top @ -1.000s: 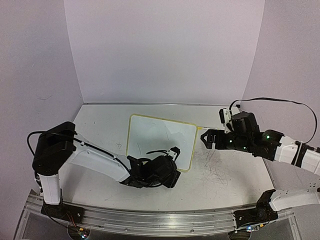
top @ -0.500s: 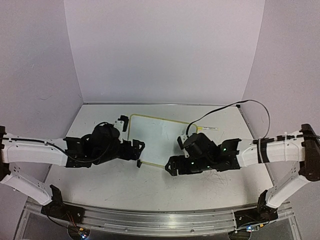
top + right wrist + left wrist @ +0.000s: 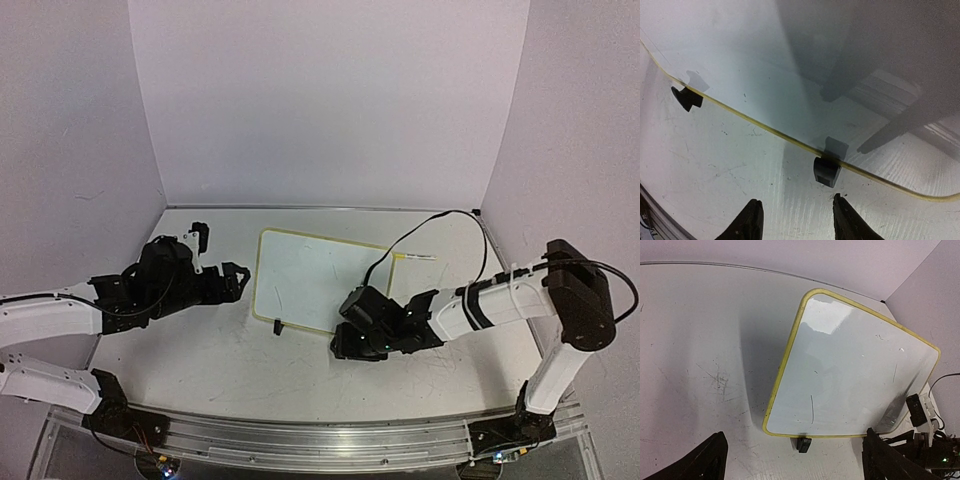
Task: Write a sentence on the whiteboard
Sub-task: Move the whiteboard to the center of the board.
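Note:
The whiteboard (image 3: 320, 280) lies flat mid-table, white with a thin yellow rim; the left wrist view shows the same board (image 3: 855, 365). Its face carries only a few short faint strokes; the sentence is out of view. Two black clip feet jut from the near edge. My left gripper (image 3: 238, 280) is open, just left of the board and apart from it; in its wrist view one foot shows well beyond the jaws. My right gripper (image 3: 343, 347) sits low at the near edge. In its wrist view the right gripper (image 3: 797, 220) is open and empty, short of a clip foot (image 3: 827, 171).
A thin white pen (image 3: 415, 257) lies on the table beyond the board's far right corner. Grey scratches mark the tabletop (image 3: 450, 350) to the right. A black cable (image 3: 430, 225) arcs over the right arm. Pale walls close the back and both sides.
My left gripper has drawn back leftward off the board's edge and opened wider. My right gripper has come down to the near edge and its jaws have narrowed.

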Motion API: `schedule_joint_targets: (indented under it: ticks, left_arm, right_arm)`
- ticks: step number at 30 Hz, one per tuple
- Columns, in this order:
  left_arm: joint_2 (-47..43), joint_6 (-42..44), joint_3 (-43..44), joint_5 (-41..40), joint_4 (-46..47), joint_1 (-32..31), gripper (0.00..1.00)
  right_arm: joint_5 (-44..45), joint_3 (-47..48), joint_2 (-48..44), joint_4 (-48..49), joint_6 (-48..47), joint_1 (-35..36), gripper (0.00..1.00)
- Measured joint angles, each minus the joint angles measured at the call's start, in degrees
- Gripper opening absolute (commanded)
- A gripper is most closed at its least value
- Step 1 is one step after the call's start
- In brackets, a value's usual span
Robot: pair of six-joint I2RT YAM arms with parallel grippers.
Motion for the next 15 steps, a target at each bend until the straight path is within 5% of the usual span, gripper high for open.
schedule_joint_targets:
  ticks: [15]
  left_arm:
    - [-1.48,2.56,0.0,1.66,1.54,0.92,0.96]
  right_arm:
    - [8.97,6.68,6.88,-6.77,1.23,0.33,0.26]
